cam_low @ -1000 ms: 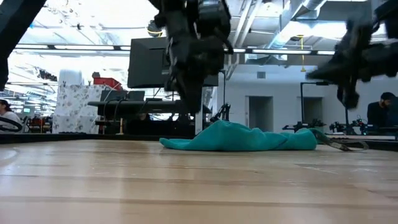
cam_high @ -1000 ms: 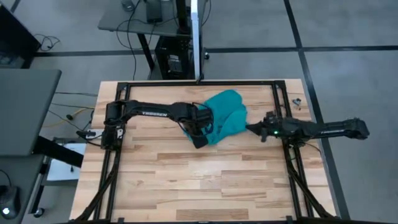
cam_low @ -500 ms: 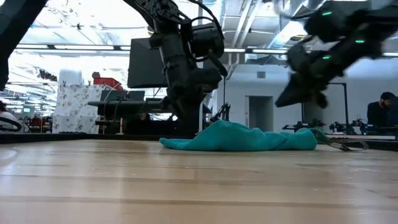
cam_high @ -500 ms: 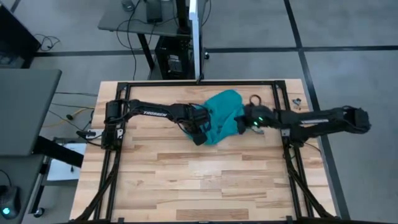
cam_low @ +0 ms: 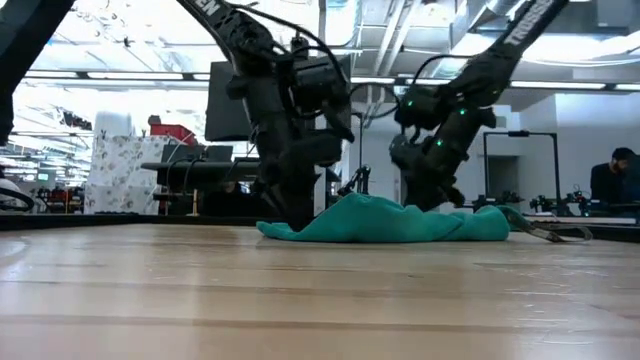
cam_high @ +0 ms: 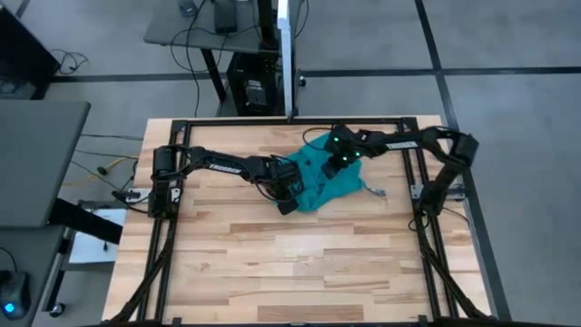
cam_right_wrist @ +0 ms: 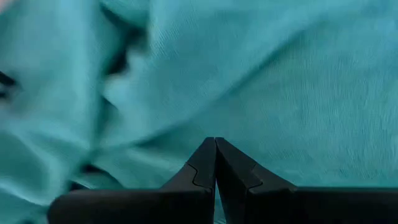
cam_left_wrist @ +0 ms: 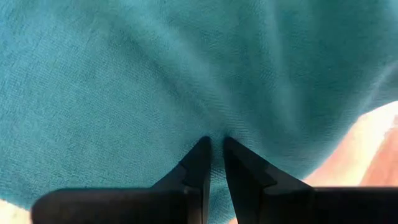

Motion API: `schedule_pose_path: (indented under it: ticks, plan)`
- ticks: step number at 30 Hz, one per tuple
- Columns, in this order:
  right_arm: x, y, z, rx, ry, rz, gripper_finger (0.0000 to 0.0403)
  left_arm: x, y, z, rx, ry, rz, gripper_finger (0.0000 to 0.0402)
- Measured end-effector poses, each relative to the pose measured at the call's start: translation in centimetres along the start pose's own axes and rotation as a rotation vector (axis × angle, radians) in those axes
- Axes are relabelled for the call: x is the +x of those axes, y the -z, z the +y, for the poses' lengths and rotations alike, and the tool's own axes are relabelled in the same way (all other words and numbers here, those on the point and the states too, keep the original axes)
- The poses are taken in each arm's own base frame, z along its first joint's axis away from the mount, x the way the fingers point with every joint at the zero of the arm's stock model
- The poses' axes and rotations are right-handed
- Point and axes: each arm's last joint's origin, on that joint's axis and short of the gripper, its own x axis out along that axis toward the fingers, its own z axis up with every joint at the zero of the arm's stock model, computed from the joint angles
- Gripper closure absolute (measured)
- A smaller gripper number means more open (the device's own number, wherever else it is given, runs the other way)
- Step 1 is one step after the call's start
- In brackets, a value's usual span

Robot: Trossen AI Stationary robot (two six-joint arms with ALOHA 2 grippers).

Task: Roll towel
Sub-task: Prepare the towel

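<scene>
From above we see the towel (cam_high: 329, 173) bunched in a teal heap on the far middle of the wooden table (cam_high: 272, 263), with the left gripper (cam_high: 289, 193) at its near-left edge and the right gripper (cam_high: 338, 160) over its far side. Only the wrist views settle the fingers: the left pair is nearly shut just over the cloth, with no fold between, the right pair (cam_right_wrist: 214, 163) is pressed together, holding nothing. The low view shows the heap lying flat.

Towel (cam_high: 329, 173) bunched on table (cam_high: 272, 263), upper centre of the high view. Left gripper (cam_high: 289, 195) at its lower-left edge, right gripper (cam_high: 338, 156) over its upper-right part. Small strap sticks out at right end of towel.
</scene>
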Motion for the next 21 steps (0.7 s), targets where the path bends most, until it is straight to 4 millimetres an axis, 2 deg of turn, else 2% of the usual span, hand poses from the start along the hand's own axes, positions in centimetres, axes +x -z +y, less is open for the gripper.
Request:
schedule_pose_path:
  ticks: [3,8,11,13,16,21]
  plan:
    - [-0.5,-0.3,-1.5,-0.017,0.128,0.020,0.0403,0.3,1.1,0.0,0.013,-0.027,0.072,0.0370]
    - [-1.6,-0.5,-5.2,-0.009,0.309,0.050,0.0403,-0.2,2.9,-0.7,0.046,-0.048,0.142,0.0370]
    - [-2.3,-0.4,-7.7,0.067,0.349,0.060,0.0403,-0.8,3.7,-0.9,0.060,-0.059,0.146,0.0370]
    - [-3.0,-0.4,-8.6,0.101,0.347,0.052,0.0403,-1.4,3.6,-0.9,0.063,-0.075,0.125,0.0370]
    - [-4.6,-0.9,-7.7,0.098,0.239,-0.012,0.0403,-2.3,3.5,-0.3,0.041,-0.084,0.106,0.0370]
    - [-7.3,-1.8,-3.2,0.026,0.065,-0.176,0.0403,-3.2,2.5,0.7,-0.034,-0.078,0.040,0.0370]
